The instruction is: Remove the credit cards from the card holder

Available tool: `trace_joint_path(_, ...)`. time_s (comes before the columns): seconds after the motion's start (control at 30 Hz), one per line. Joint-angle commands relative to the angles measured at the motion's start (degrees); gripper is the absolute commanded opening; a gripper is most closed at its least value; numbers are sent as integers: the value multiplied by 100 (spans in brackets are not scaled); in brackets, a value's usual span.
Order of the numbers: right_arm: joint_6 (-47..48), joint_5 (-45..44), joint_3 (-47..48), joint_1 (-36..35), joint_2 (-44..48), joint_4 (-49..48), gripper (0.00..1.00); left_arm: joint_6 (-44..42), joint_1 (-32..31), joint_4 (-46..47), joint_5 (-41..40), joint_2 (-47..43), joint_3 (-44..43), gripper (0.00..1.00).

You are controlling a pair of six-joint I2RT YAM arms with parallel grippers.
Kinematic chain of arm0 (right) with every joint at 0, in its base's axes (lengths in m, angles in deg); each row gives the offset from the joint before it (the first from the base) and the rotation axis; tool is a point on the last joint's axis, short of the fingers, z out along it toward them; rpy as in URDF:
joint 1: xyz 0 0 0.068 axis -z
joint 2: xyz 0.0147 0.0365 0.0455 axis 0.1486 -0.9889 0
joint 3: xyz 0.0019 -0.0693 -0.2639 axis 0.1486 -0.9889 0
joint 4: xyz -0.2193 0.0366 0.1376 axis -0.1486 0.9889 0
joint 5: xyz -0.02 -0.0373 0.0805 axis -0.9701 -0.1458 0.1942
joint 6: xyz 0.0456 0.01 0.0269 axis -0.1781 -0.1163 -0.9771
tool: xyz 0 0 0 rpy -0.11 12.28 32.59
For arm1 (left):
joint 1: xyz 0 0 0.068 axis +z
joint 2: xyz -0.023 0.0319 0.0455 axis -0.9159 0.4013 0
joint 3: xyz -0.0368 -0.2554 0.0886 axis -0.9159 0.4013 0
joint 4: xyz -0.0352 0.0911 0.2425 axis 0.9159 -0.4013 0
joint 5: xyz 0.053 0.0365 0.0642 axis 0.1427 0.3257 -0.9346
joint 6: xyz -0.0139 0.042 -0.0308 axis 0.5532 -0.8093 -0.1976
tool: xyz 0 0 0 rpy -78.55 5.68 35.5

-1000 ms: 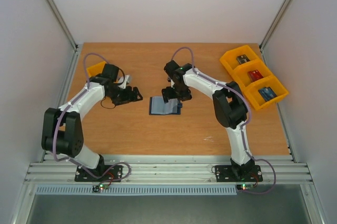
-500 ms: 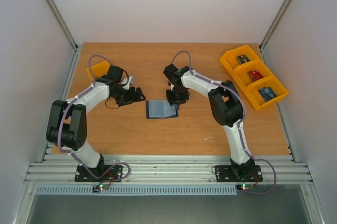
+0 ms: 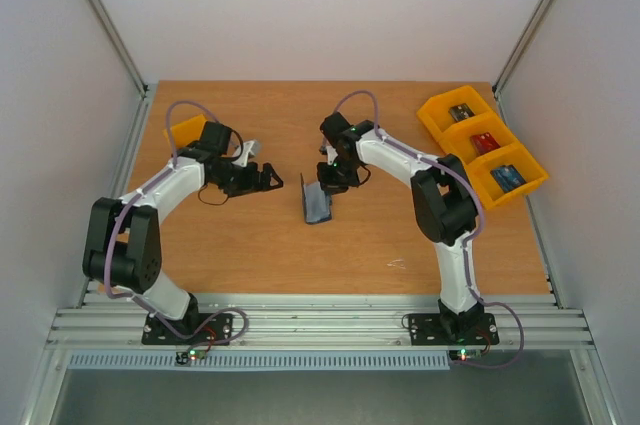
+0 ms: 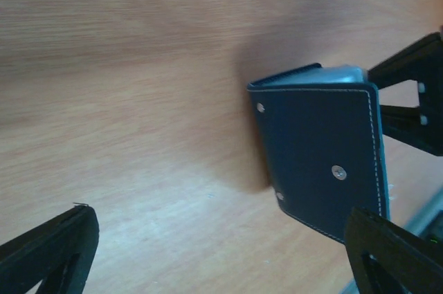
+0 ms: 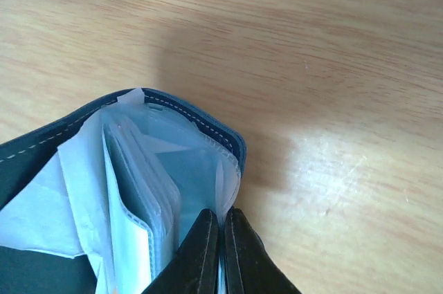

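Note:
The dark navy card holder (image 3: 317, 201) stands up on its edge on the table, between the two arms. My right gripper (image 5: 223, 233) is shut on the holder's far cover edge and outermost pale sleeve. Its translucent grey-blue sleeves (image 5: 135, 176) fan open toward the camera. The credit cards are hidden; no card shows plainly in the sleeves. My left gripper (image 4: 221, 252) is open just left of the holder, whose snap-studded navy cover (image 4: 318, 149) faces it. From above, the left gripper (image 3: 280, 176) sits a short gap from the holder, with the right gripper (image 3: 326, 181) above it.
Three yellow bins (image 3: 482, 145) sit in a row at the back right, each with a small object inside. Another yellow bin (image 3: 182, 130) stands behind the left arm. White walls close in the table on three sides.
The right gripper has shut on the holder's edge and tipped the flat, open holder up onto its side. The left gripper has moved right toward it and opened wider.

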Motion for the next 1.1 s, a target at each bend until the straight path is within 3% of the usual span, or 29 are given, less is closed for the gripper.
trace_joint_path(0.0, 94, 234, 190, 40, 585, 55, 1, -274, -34, 240, 1052, -229, -46, 99)
trace_joint_path(0.23, -44, -130, 574, -3, 853, 478, 1, -338, -77, 311, 1709, -240, -32, 99)
trace_joint_path(0.43, 472, -2470, 1823, -506, 667, 1778, 1, -466, -149, 175, 2263, -207, -424, 100)
trace_joint_path(0.53, 639, -3071, 2284, -623, 570, 2211, 1, -467, -150, 173, 2460, -174, -589, 99)
trace_joint_path(0.77, 743, -3489, 3079, -816, 409, 2683, 1, -364, -148, 195, 2917, -151, -820, 99)
trace_joint_path(1.07, 650, -2925, 3855, -835, 302, 2749, 1, -88, -201, 237, 2900, -73, -1451, 99)
